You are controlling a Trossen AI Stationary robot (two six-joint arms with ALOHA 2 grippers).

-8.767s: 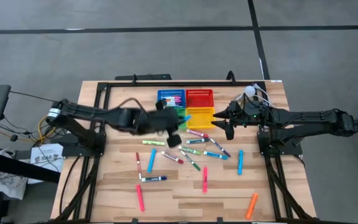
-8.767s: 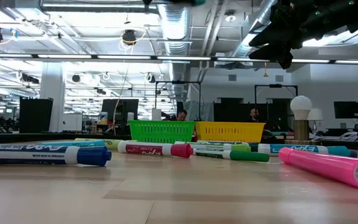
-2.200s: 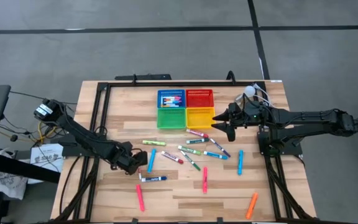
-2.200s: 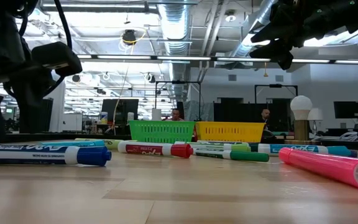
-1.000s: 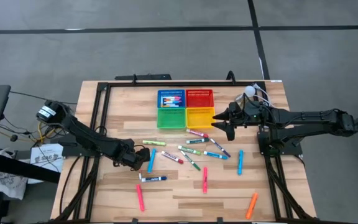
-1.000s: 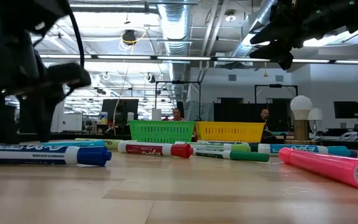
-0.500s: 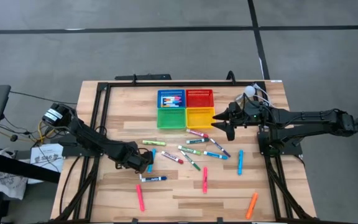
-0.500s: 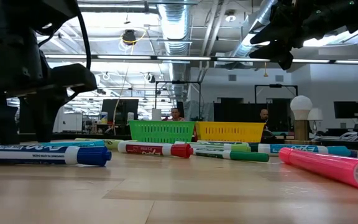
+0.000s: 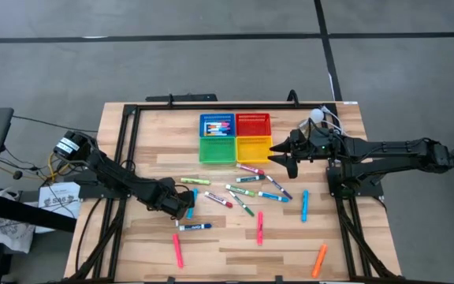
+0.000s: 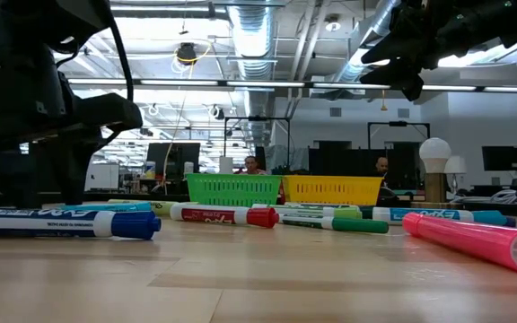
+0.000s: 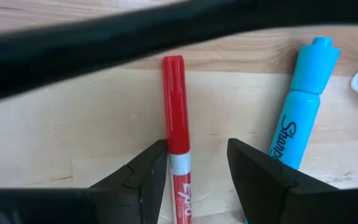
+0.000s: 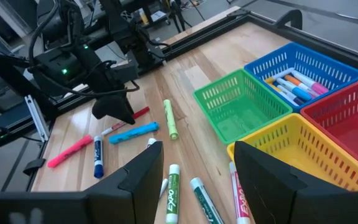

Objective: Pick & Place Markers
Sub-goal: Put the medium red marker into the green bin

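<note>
Left gripper [image 11: 194,163] slid in over the red-capped marker [image 11: 174,112], fingers spread either side, barrel running straight out between them; nothing pinched.

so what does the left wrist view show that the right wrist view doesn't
Only the left wrist view: the left tool open around the red marker, fingers on either side, and the lettering on the light blue marker beside it.

Only the right wrist view: the green basket, blue basket holding markers, yellow basket, red basket, and the right tool open and empty.

Both: the red and light blue markers on the wooden table.
</note>
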